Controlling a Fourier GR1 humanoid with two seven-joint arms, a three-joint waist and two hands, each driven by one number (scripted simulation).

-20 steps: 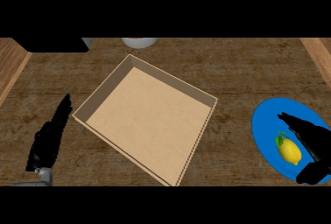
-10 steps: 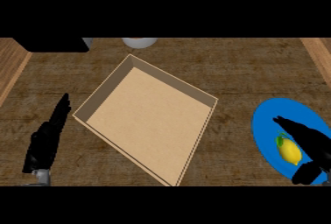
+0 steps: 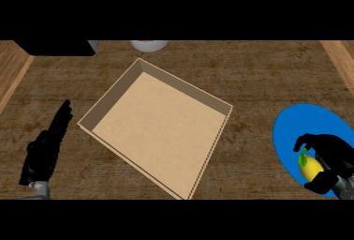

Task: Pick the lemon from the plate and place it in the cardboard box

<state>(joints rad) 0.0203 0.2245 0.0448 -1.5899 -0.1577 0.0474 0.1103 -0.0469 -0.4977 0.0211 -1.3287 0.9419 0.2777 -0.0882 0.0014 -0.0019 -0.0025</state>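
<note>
A yellow lemon (image 3: 312,168) with a green leaf lies on the blue plate (image 3: 293,130) at the right edge of the head view. My right hand (image 3: 334,159) sits over it, fingers curled round its top and thumb below it. The hand hides the lemon's right side. An open cardboard box (image 3: 158,125), tan inside, lies turned at an angle in the middle of the counter. At the lower left my left hand (image 3: 47,148) rests open with straight fingers pointing up, just left of the box.
A white round object (image 3: 149,45) and a black block (image 3: 56,47) stand at the counter's far edge. Lighter wooden strips (image 3: 12,77) border the dark wood counter on the left and right.
My right hand's fingers have curled in around the lemon and the hand has shifted a little to the left. The left hand has hardly moved.
</note>
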